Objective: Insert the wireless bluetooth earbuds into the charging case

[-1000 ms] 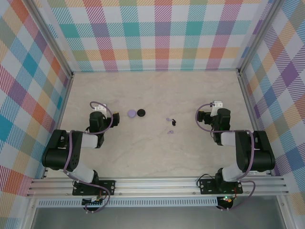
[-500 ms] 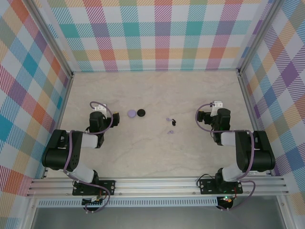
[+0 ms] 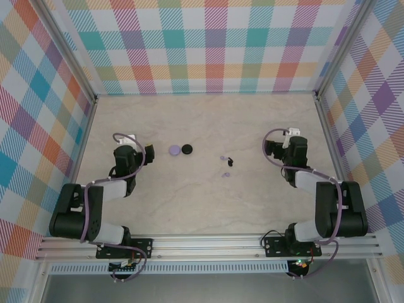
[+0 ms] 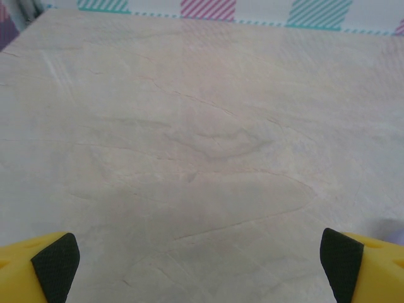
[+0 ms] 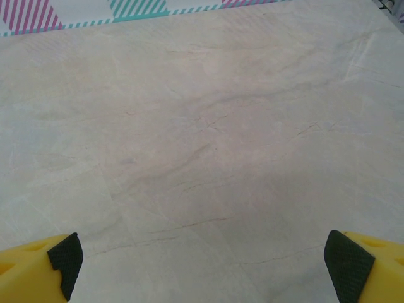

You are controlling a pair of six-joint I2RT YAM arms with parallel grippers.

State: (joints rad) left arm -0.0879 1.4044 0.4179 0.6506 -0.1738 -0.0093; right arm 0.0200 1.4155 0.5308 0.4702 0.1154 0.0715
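Right now both your tools stand with jaws spread wide and hold nothing: the left tool (image 4: 199,265) is at the left side of the table (image 3: 208,120), the right tool (image 5: 202,259) at its right. The earbuds lie on the table between them, nearer the right tool: a lavender bud (image 3: 223,157), a black bud (image 3: 230,161) just beside it, and another lavender bud (image 3: 226,175) closer to the arm bases. A lavender puck (image 3: 174,150) and a black puck (image 3: 187,149) sit side by side near the left tool.

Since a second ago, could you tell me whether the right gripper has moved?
Yes. The right gripper has shifted slightly toward the far wall and a little rightward, away from the earbuds, which have stayed put.
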